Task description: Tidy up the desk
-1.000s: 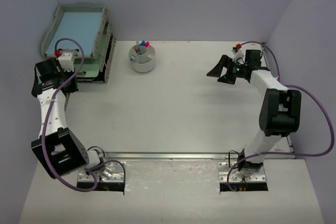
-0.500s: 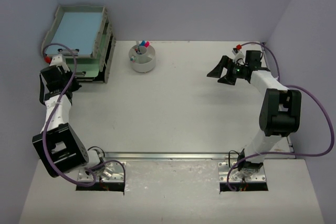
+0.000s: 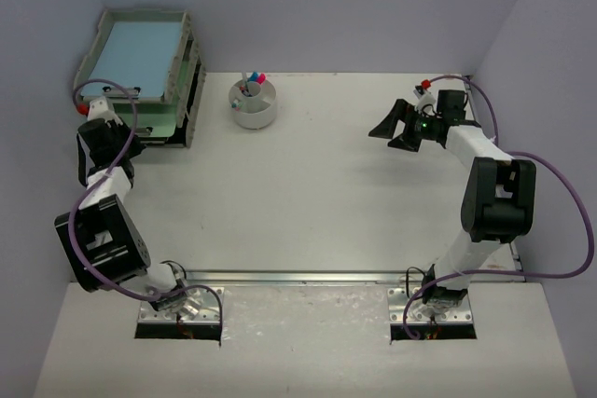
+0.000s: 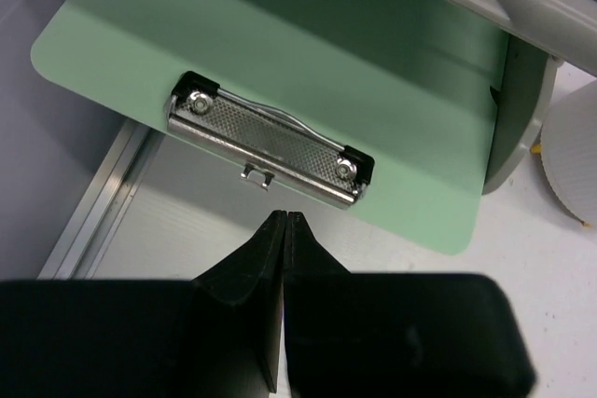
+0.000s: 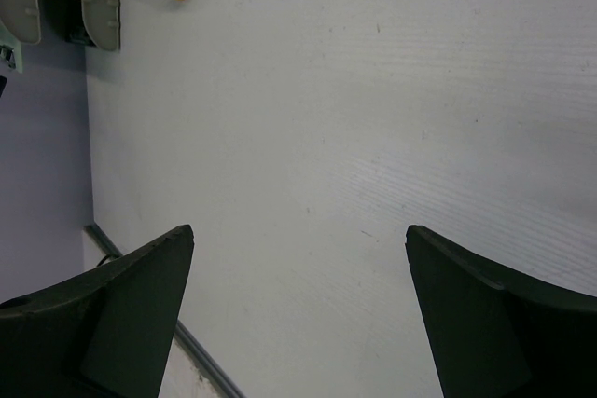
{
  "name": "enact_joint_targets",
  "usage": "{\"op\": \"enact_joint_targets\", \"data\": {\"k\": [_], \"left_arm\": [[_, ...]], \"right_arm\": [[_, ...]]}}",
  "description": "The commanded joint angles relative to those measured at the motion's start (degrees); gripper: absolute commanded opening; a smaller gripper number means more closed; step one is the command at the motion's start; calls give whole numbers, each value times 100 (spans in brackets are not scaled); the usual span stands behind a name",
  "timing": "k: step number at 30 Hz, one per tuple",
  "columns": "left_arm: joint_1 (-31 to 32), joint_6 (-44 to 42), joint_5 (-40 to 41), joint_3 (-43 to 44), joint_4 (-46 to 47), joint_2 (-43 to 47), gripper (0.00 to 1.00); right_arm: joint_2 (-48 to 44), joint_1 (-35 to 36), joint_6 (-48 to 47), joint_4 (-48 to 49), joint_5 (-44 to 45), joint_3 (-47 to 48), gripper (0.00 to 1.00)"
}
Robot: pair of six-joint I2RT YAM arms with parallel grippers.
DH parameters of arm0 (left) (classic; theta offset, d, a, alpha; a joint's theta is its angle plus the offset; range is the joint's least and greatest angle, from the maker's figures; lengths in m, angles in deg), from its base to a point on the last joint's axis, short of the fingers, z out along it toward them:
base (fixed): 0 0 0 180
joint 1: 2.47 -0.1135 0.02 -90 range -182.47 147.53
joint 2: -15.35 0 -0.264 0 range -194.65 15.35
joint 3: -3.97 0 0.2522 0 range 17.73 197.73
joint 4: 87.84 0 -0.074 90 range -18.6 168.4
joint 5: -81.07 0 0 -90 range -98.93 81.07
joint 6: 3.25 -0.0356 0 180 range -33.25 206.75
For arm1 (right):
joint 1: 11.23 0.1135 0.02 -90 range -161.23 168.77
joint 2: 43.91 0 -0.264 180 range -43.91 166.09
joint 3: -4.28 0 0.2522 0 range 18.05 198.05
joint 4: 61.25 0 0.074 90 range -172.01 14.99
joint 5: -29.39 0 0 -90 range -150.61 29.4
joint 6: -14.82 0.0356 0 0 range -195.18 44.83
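Perhaps poised to shove green clipboard (image 4: 308,53) askew, upper frame, with left gripper (image 4: 283,218) pinched closed, empty; right gripper (image 5: 298,235) spread wide.

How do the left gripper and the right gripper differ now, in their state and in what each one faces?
The left gripper is shut tight, while the right gripper is spread wide open. The left gripper points at the metal clip of a green clipboard that sticks out of the tray stack, while the right gripper faces the white desk. Both hold nothing.
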Motion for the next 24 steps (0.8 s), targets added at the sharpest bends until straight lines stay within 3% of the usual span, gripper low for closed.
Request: {"op": "enact_joint_targets", "data": {"k": [1,24], "left_arm": [[-58,96,6,139,838,-276,0],[26,204,-593,1545,1670,-2027,0]], "right_arm": [[-111,-29,-8,69,55,147,95],[-151,-29,-49,-170,286,377,95]]}}
